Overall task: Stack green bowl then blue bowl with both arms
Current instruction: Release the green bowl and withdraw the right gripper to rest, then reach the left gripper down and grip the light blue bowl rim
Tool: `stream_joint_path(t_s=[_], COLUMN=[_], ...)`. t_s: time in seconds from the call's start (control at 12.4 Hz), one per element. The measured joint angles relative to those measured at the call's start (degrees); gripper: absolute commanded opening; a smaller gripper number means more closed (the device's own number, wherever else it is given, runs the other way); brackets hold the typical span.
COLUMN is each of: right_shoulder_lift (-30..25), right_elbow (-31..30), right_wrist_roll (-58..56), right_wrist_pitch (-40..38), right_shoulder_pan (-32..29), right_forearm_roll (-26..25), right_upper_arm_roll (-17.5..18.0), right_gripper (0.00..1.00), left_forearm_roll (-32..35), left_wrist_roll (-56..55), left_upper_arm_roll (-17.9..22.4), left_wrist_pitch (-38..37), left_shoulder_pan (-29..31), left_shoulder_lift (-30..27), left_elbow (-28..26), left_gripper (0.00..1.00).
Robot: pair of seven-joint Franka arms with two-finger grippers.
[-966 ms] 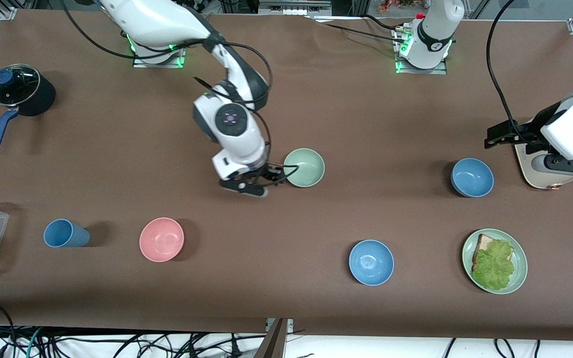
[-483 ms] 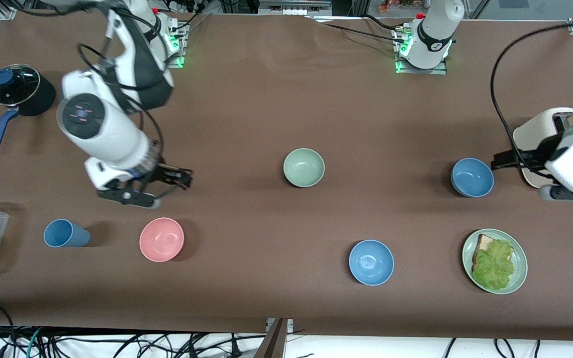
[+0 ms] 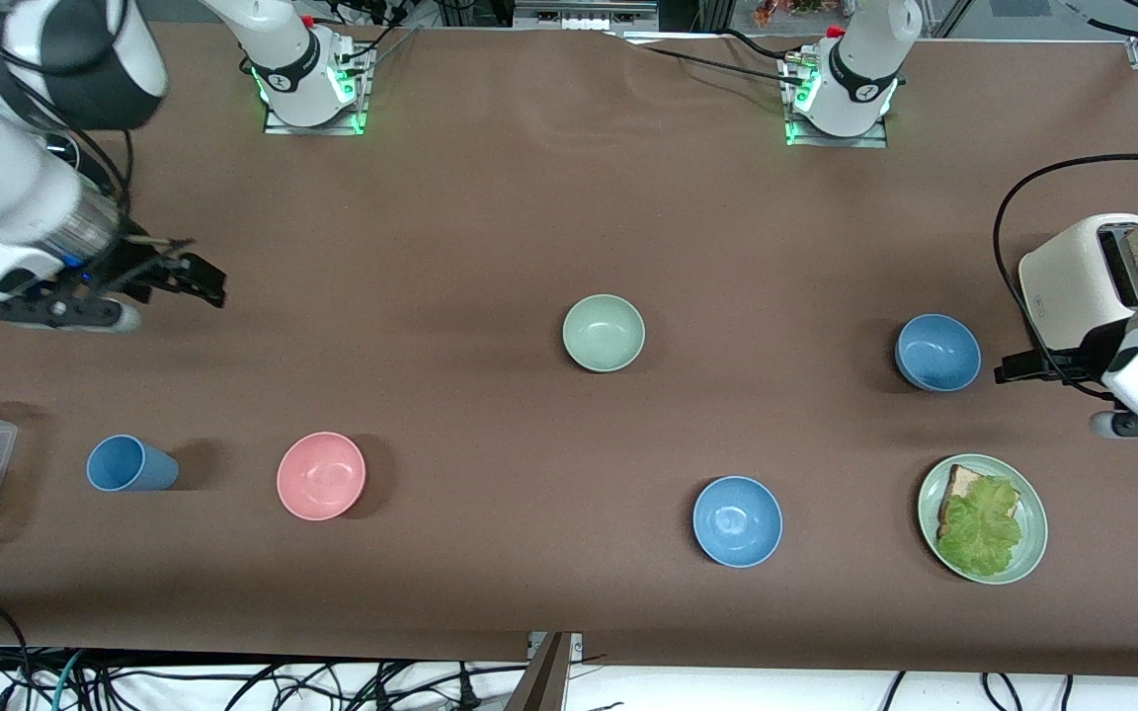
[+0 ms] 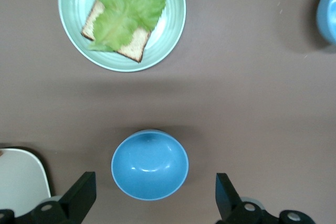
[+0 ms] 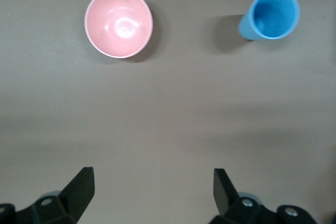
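Hovering released, the left hand hangs over a blue bowl; the right hand, also released, moves away toward its own end of the table. The green bowl sits mid-surface: descend squarely, pinching one rim.

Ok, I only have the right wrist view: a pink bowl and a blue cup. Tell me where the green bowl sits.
Observer: The green bowl stands empty mid-table. The right tool hangs open over the right arm's end of the table, away from that bowl.
Operator: Now give me the blue bowls.
Observer: There are two. The nearer blue bowl sits beside the green plate, and the farther blue bowl sits beside the toaster.
Operator: Report the left tool.
Observer: The left tool hangs open and empty over the table, between the toaster and the farther blue bowl.
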Motion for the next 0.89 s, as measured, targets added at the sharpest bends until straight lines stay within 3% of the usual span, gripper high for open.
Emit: stream_joint_path(t_s=[0.56,0.89], right_shoulder_lift=[-1.44,-1.33], right_elbow=[2.17,7.06], right_wrist_roll=[-0.26,-0.26], right_wrist_pitch=[-0.23,-1.9], right_shoulder_pan=[0.12,0.02], right_forearm_roll=[0.02,0.02], right_upper_arm_roll=[0.24,-1.46], right_gripper=[1.0,1.0], left_forearm_roll=[-3.92,-6.06], left_wrist_roll=[12.44,16.93], left_upper_arm_roll=[0.04,0.02], left_wrist_pitch=[22.27,29.32], left_shoulder_pan=[5.05,5.86], left_shoulder_lift=[0.76,1.5], left_elbow=[-19.3,-25.96], left_gripper=[0.96,0.95])
